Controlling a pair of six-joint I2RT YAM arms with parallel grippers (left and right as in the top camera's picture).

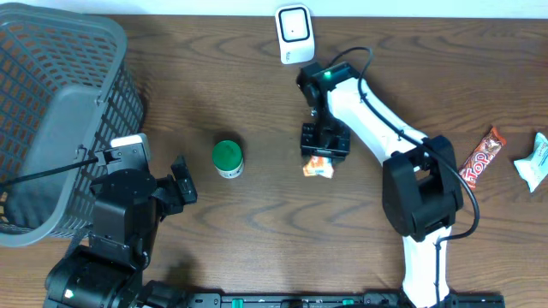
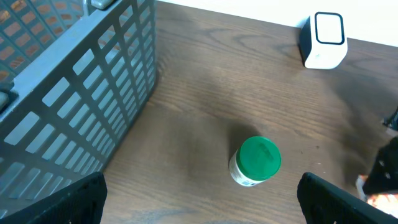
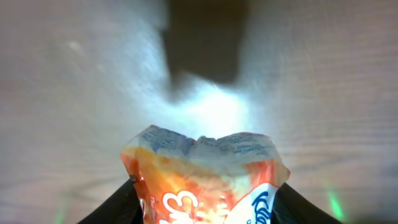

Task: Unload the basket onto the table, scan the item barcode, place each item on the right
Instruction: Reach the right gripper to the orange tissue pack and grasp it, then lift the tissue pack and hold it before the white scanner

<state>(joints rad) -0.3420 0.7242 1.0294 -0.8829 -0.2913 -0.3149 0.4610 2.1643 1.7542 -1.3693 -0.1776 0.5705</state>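
An orange and white snack packet (image 3: 205,177) fills the bottom of the right wrist view, pinched between both black fingers of my right gripper (image 3: 205,202). Seen from overhead, that gripper (image 1: 324,144) points down at the table with the packet (image 1: 318,168) sticking out just in front of it. The white barcode scanner (image 1: 293,34) stands at the table's far edge, a short way beyond the right gripper; it also shows in the left wrist view as the scanner (image 2: 324,40). My left gripper (image 1: 177,182) stays wide open near the left front, holding nothing, its fingertips (image 2: 84,199) far apart.
A green-lidded jar (image 1: 228,158) stands mid-table, just ahead of the left gripper (image 2: 202,208). A grey mesh basket (image 1: 60,103) fills the left side. At the right edge lie a red candy bar (image 1: 481,158) and a white-blue packet (image 1: 535,160).
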